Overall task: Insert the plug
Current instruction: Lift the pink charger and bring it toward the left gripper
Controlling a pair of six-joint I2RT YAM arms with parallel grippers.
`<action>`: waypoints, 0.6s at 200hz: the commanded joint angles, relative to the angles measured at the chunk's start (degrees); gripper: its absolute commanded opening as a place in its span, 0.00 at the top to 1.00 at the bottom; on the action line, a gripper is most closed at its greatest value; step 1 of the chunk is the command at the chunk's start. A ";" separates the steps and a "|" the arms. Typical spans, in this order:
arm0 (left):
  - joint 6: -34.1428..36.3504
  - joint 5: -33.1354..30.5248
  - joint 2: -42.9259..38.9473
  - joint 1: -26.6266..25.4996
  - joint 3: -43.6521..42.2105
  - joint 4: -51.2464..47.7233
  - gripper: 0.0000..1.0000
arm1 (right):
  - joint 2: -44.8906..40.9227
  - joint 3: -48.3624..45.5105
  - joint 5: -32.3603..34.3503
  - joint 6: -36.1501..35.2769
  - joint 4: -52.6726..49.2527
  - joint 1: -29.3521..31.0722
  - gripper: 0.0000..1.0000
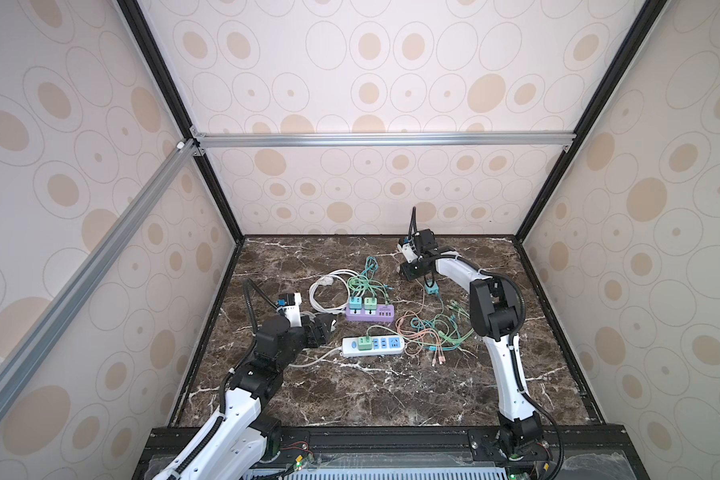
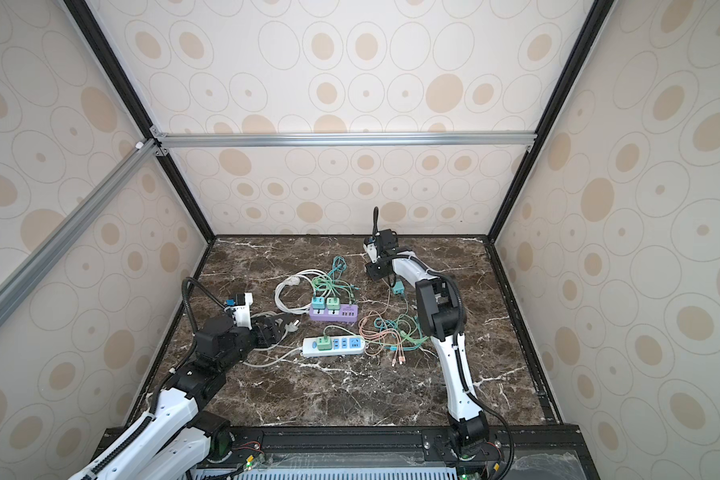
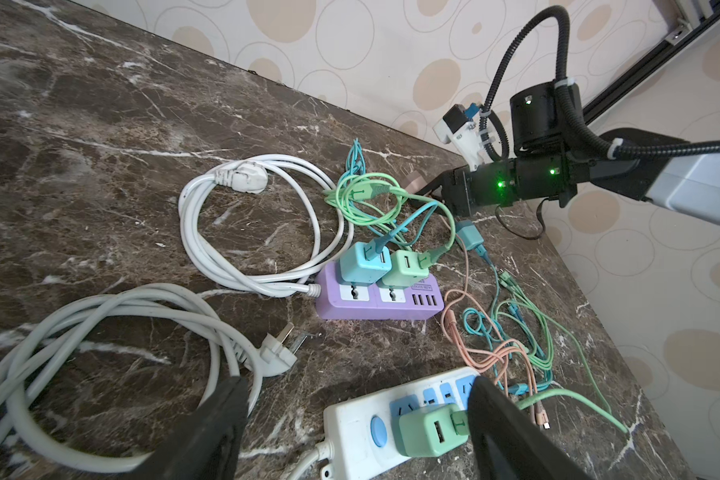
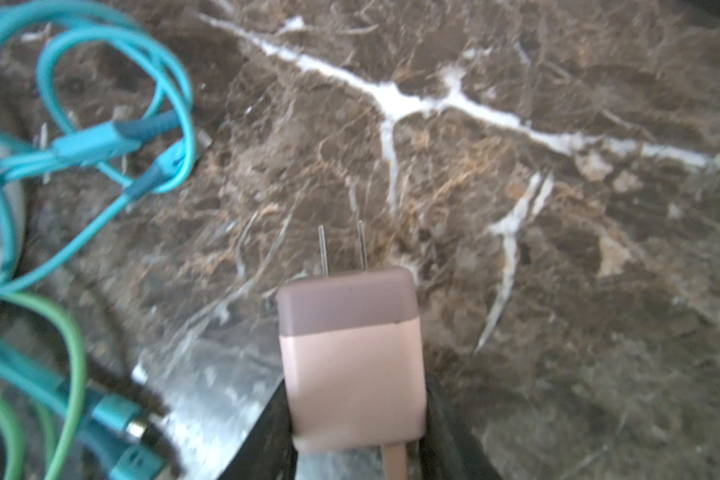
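The pink charger plug (image 4: pixel 350 357) is clamped in the right gripper (image 4: pixel 358 424), arm (image 1: pixel 454 268) outstretched; the left gripper (image 3: pixel 356 386) is held wide open, well above the table.

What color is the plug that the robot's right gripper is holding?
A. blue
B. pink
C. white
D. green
B: the right wrist view shows the pink plug clamped in the right gripper.

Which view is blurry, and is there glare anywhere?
Right wrist view: the pink plug and teal cables look soft and smeared, with a pale sheen on the marble table beside the plug. Left wrist view and both top views: sharp, evenly lit.
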 commanded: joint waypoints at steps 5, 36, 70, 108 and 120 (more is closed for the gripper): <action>-0.23 4.86 2.53 0.40 1.97 3.77 0.17 | -10.96 -10.04 -5.75 -2.62 11.51 -0.15 0.75; 0.46 9.73 4.97 0.39 4.14 6.13 0.17 | -21.24 -22.09 -9.95 -4.00 19.42 -0.09 0.76; 0.83 16.00 7.06 0.40 7.11 8.71 0.18 | -30.88 -29.94 -13.44 -6.24 22.35 0.13 0.77; 0.24 24.40 9.83 0.35 11.26 11.44 0.18 | -42.13 -36.53 -15.75 -11.23 22.50 1.70 0.77; -0.42 27.84 11.11 0.33 13.14 12.60 0.17 | -45.15 -38.24 -15.71 -13.41 22.27 2.71 0.77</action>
